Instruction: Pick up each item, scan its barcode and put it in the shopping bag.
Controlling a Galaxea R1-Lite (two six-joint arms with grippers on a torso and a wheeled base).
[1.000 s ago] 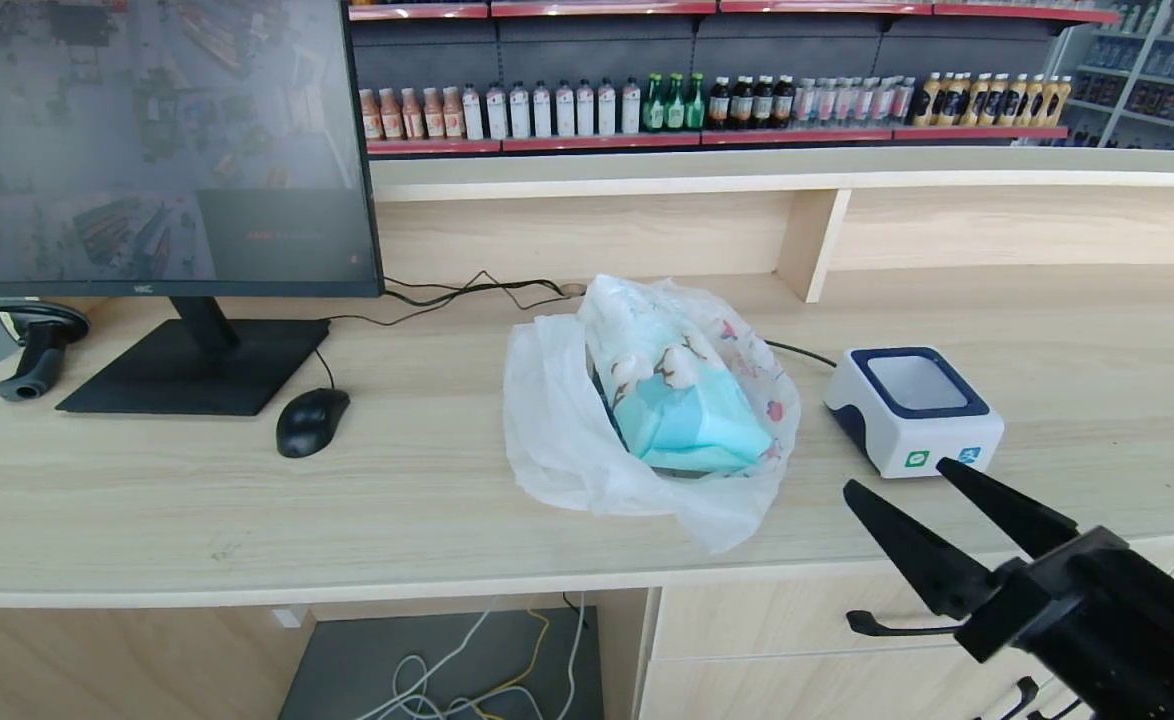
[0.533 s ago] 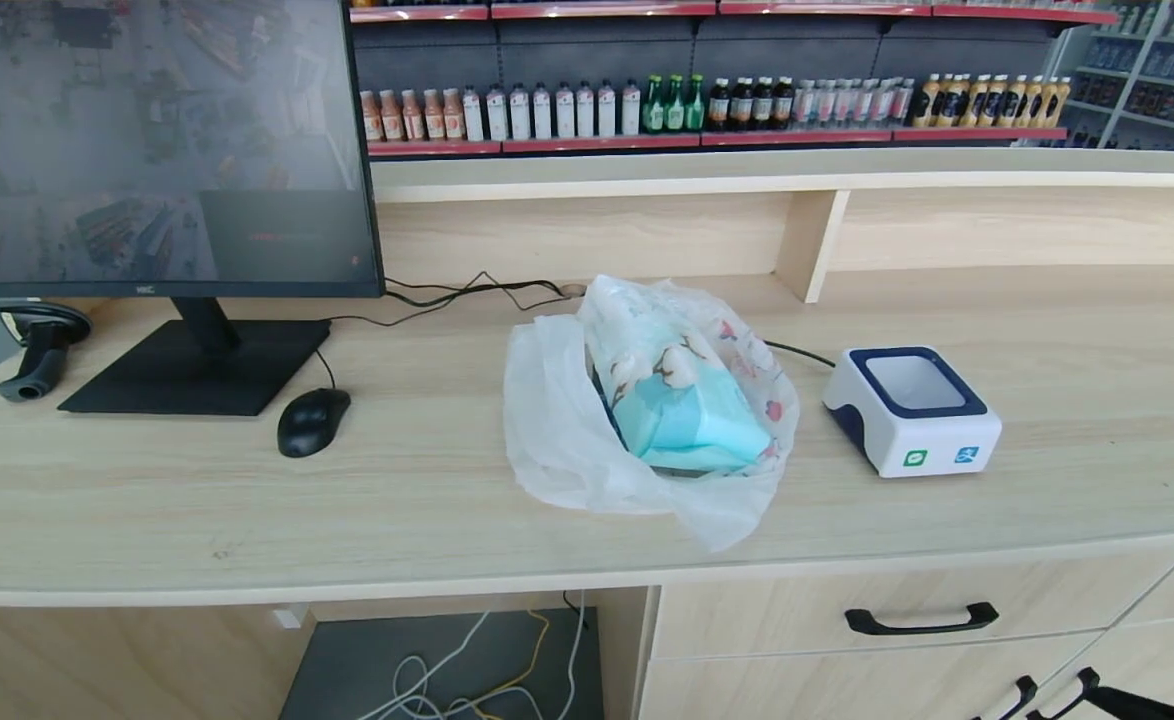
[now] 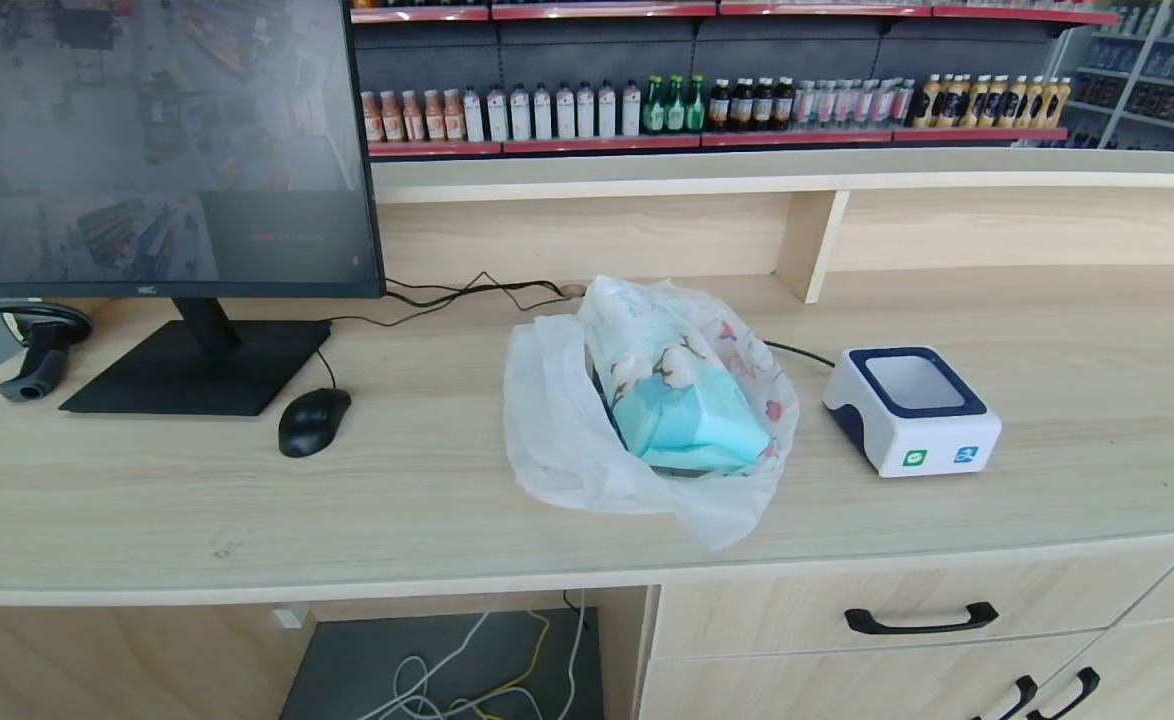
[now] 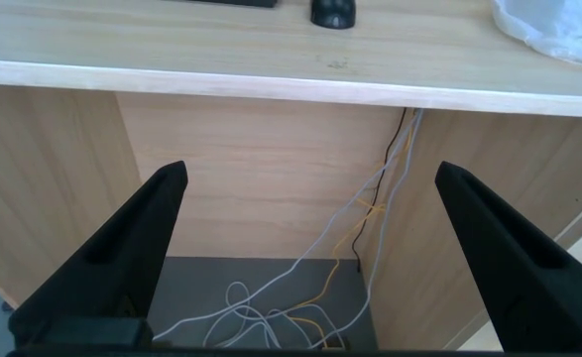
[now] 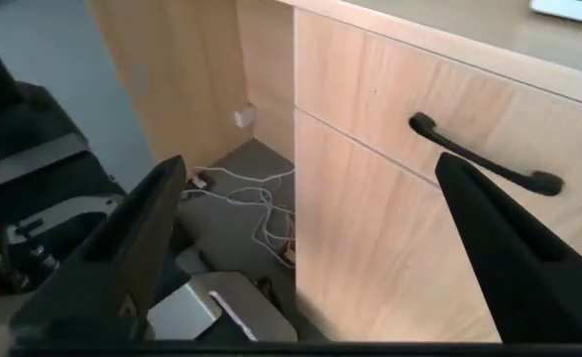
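Low before the counter (image 3: 247, 520), the left gripper (image 4: 310, 174) and right gripper (image 5: 308, 164) hang spread apart and empty, while farther back the teal pack (image 3: 692, 420) sits inside the shopping bag (image 3: 557, 430) beside the scanner (image 3: 912, 410), so bagging seems finished and any next move calls for another item.

The worktop (image 3: 247, 520) has a wide open strip along its front edge and a broad open stretch to the right of the barcode scanner box (image 3: 912, 410). The shopping bag (image 3: 557, 450) bulks up in the middle. Only a narrow gap parts it from the scanner box, whose cable (image 3: 797, 351) runs off behind the bag. The mouse (image 3: 314, 421), monitor stand (image 3: 197, 362) and handheld scanner (image 3: 37, 350) take up the left part. The left pincer (image 4: 310, 169), spread wide, sits below the worktop's edge, facing hanging wires (image 4: 390, 198) in the recess. The right pincer (image 5: 310, 162), also spread wide, faces a drawer handle (image 5: 484, 164).
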